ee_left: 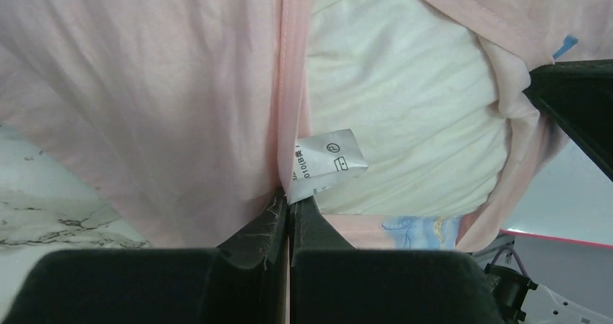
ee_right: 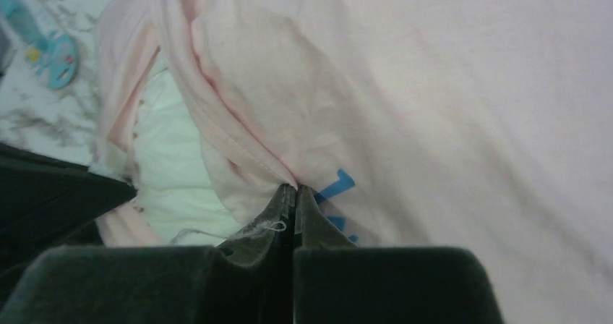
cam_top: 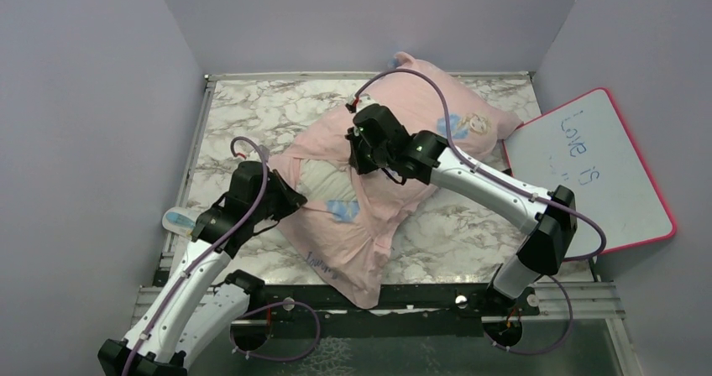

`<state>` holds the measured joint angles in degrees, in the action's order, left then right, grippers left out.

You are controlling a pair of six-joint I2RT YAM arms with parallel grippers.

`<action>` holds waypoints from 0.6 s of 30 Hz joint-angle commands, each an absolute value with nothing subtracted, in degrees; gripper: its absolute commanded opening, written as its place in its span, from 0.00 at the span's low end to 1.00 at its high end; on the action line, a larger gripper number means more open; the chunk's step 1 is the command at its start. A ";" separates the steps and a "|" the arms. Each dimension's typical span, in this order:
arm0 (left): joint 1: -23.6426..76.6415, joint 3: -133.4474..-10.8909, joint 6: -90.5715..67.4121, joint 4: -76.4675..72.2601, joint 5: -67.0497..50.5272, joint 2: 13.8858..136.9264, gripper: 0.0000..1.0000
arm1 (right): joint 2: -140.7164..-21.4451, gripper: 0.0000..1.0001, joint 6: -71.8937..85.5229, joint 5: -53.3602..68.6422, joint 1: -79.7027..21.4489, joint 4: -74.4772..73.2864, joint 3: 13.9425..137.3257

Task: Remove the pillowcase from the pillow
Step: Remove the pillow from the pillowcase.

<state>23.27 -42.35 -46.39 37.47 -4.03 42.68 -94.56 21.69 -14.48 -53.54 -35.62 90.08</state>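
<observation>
The pale pink pillowcase (cam_top: 437, 107) lies slantwise across the marble table, its open end toward the near left. The white pillow (cam_top: 323, 179) shows through that opening. My left gripper (cam_top: 294, 198) is at the opening's left edge. In the left wrist view it (ee_left: 290, 197) is shut on the pillowcase's (ee_left: 159, 85) pink hem, beside a white care label (ee_left: 325, 161), with the pillow (ee_left: 405, 107) bulging behind. My right gripper (cam_top: 361, 164) is at the opening's far edge. In the right wrist view it (ee_right: 295, 188) is shut on a fold of the pillowcase (ee_right: 434, 85), next to the bare pillow (ee_right: 170, 158).
A pink-framed whiteboard (cam_top: 596, 170) leans at the table's right edge. A small blue and white object (cam_top: 179, 221) lies at the left edge, also seen as a blue and white object (ee_right: 40, 42) in the right wrist view. Grey walls enclose the table on three sides.
</observation>
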 commanded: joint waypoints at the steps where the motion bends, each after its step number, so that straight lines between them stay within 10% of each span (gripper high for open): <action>1: 22.77 -39.36 -45.68 42.99 -5.43 42.19 0.00 | -93.71 0.08 18.67 7.21 -52.64 -28.25 89.15; 9: 22.76 -39.25 -44.69 39.95 -5.29 43.88 0.00 | -100.24 0.50 11.82 10.11 -53.35 -33.39 98.62; 18: 22.77 -37.94 -46.08 38.40 -5.07 41.04 0.00 | -111.31 0.51 6.27 -3.05 -56.33 -39.49 107.27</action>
<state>22.98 -38.98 -46.28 34.87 -5.82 42.22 -106.87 9.76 6.15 -54.74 -35.22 104.79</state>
